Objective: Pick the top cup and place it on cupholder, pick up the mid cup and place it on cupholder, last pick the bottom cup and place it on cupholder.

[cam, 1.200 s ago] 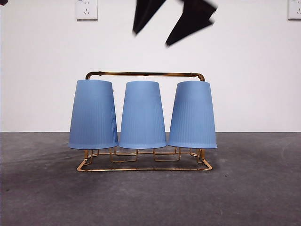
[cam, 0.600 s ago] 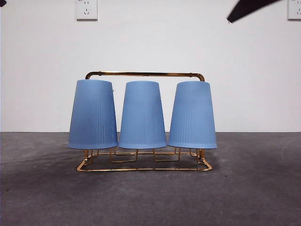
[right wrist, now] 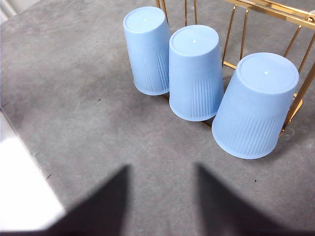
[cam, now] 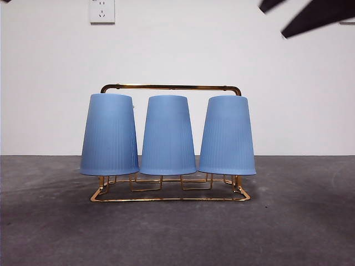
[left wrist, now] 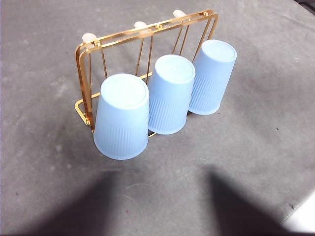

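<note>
Right claw (right wrist: 160, 206) jaws parted, nothing between them, held high off the worktop, blurred dark tips at top right in front view (cam: 310, 14). Left claw (left wrist: 160, 206) jaws also parted and empty, raised too.

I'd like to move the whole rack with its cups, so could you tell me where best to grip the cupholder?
Grip the arched handle bar of the cupholder from above, at its middle. It runs level above the three upturned blue cups, which cover the prongs; the base wire lies flat on the table.
</note>
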Motion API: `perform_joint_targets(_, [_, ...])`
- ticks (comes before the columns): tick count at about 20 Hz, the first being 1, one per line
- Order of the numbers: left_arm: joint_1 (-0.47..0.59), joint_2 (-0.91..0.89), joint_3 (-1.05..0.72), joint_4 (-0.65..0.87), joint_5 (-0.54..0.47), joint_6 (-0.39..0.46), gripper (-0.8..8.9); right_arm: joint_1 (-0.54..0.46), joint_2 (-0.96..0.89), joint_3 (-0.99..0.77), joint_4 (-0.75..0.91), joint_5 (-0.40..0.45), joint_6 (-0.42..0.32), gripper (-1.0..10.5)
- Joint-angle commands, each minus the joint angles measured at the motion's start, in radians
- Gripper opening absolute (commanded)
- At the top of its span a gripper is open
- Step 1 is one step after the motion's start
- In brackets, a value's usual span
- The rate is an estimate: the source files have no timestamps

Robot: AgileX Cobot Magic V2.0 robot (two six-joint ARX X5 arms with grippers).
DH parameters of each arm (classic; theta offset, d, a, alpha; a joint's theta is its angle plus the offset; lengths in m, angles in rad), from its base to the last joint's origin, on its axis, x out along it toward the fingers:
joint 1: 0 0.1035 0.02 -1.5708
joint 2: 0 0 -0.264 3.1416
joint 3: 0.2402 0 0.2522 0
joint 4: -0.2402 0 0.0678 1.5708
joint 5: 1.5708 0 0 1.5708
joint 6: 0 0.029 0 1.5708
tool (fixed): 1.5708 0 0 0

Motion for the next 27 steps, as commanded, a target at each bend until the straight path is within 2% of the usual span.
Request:
perform_joint_targets(1, [-0.005, 0.005, 0.016, 0.002, 0.001, 0.009, 0.16, 0.010, 0.005, 0.005, 0.007, 0.001, 0.010, 0.2])
perform_joint_targets(15, [-0.005, 0.004, 0.016, 0.005, 0.001, 0.008, 0.18, 0.009, 0.004, 0.005, 0.009, 0.001, 0.009, 0.2])
perform_joint_targets(16, [-0.005, 0.003, 0.016, 0.003, 0.000, 0.024, 0.18, 0.009, 0.004, 0.005, 0.009, 0.001, 0.009, 0.2])
perform_joint_targets(18, [0.010, -0.020, 0.013, 0.037, -0.041, 0.145, 0.19, 0.009, 0.004, 0.005, 0.009, 0.001, 0.009, 0.2])
perform_joint_targets(19, [0.044, -0.040, 0.005, 0.113, -0.076, 0.226, 0.18, 0.009, 0.004, 0.005, 0.009, 0.001, 0.009, 0.2])
perform_joint_targets(21, [0.143, -0.090, -0.037, 0.314, -0.078, 0.336, 0.19, 0.009, 0.004, 0.005, 0.009, 0.001, 0.009, 0.2])
perform_joint_targets(23, [0.267, -0.161, -0.119, 0.496, -0.078, 0.372, 0.19, 0.009, 0.004, 0.005, 0.009, 0.001, 0.009, 0.2])
perform_joint_targets(25, [0.399, -0.239, -0.225, 0.627, -0.078, 0.372, 0.19, 0.009, 0.004, 0.005, 0.009, 0.000, 0.009, 0.2])
perform_joint_targets(27, [0.477, -0.302, -0.318, 0.709, -0.078, 0.372, 0.19, 0.009, 0.004, 0.005, 0.009, 0.001, 0.009, 0.2])
